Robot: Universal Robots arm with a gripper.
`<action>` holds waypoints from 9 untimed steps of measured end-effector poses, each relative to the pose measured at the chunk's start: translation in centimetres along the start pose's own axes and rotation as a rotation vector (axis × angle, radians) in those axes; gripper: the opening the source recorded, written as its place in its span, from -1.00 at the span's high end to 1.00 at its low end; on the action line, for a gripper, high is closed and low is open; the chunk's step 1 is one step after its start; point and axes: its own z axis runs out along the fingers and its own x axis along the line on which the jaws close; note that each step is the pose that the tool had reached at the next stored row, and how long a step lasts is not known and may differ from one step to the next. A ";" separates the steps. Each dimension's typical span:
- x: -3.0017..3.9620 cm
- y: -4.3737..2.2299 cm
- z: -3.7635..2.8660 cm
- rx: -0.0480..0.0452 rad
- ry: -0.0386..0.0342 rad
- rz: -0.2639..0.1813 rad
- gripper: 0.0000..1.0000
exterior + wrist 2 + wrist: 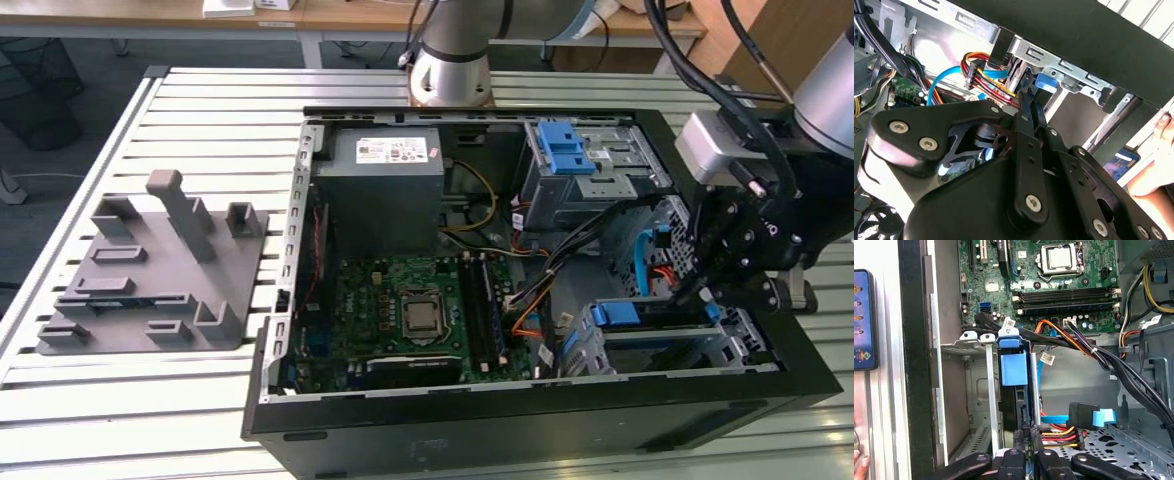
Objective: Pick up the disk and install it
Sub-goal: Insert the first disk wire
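The disk [618, 314] stands on edge in the lower drive cage [727, 350] at the case's front corner on the exterior view's right, its blue carrier tab showing. In the first wrist view the blue carrier of the disk [1014, 367] sits between the cage's metal rails. My gripper [694, 290] hangs right above that cage. Its fingers meet at the tips in both wrist views, with the gripper [1027, 437] at the disk's near edge and nothing seen between them. In the second wrist view the gripper [1026, 97] points at the blue carrier [1046, 82].
The open black case [534, 420] holds a motherboard [414, 310], a grey power-supply box [387, 185] and an upper cage with a blue latch [567, 150]. Orange, red and blue cables [1074, 422] run beside the cage. A phone lies outside the case, with a hand near it. A grey fixture [154, 270] lies apart.
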 end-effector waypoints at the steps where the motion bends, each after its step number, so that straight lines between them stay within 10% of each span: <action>1: 0.00 0.00 0.04 -0.0005 -0.0001 0.000 0.67; 9: -0.01 -0.06 0.37 -0.0042 -0.0035 0.000 0.67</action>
